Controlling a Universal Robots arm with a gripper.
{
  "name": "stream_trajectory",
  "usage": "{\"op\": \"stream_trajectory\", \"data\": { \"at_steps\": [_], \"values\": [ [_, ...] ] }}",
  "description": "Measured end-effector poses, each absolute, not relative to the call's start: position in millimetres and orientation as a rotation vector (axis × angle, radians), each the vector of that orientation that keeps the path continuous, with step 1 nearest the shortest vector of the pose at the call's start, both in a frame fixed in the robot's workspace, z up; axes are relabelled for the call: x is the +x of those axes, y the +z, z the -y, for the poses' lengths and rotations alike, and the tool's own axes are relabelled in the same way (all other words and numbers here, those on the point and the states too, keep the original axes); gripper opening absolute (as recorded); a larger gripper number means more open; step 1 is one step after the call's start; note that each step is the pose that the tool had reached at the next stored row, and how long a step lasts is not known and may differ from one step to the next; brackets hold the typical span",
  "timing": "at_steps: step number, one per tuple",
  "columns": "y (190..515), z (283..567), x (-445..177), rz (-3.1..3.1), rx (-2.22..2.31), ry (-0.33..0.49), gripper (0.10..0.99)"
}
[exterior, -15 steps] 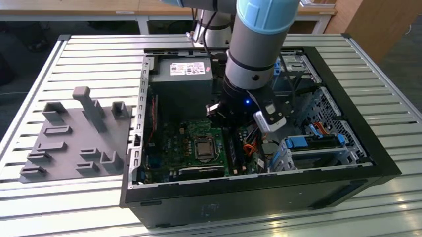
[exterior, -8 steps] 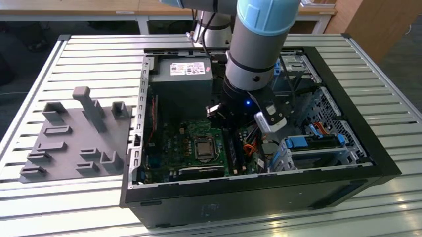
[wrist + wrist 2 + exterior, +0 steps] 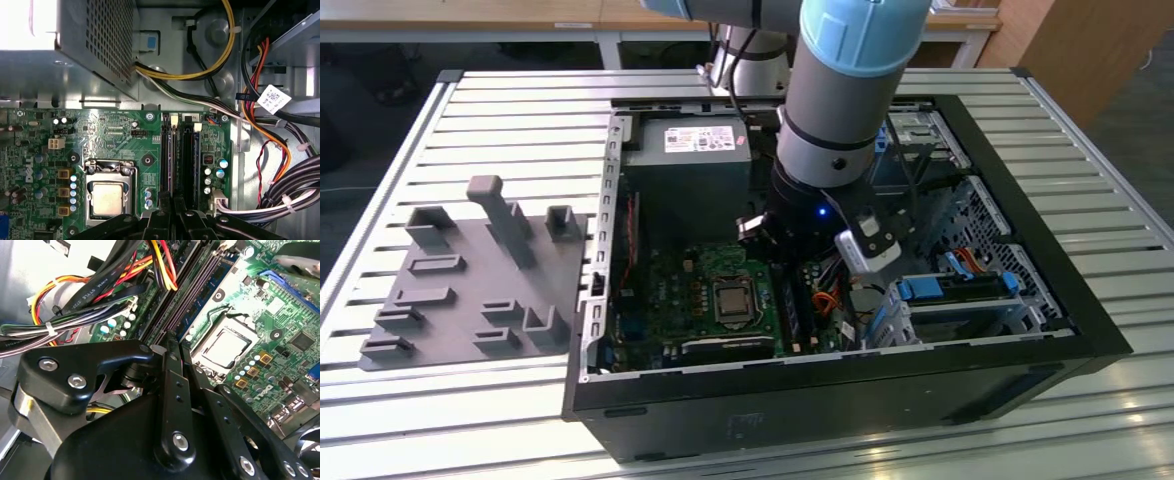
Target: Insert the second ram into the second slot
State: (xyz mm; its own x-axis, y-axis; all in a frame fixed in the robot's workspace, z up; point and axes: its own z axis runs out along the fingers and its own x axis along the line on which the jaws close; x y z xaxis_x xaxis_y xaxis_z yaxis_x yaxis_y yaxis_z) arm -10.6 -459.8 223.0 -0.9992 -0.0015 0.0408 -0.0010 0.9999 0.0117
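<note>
Fingers [image 3: 172, 347] closed together above memory slots [image 3: 177, 155].

Small print covers the white rectangular sticker [image 3: 706, 139] on the grey power-supply box and the white cable tag [image 3: 273, 99], none of it legible.

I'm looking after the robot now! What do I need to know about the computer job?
Gripper: down inside the open computer case, poised right over the memory slots, next to the processor socket.
Job's things: the slots run straight out from under the gripper, in both wrist views.
Done or left: I can't tell from here whether the second ram is seated in its slot, so check that first.
</note>
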Motion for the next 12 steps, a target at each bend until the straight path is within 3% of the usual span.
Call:
{"op": "stream_trajectory", "data": {
  "at_steps": [12],
  "values": [
    [220.3, 460.3, -9.2, 3.101, -0.016, -0.019, 0.137]
  ]
}}
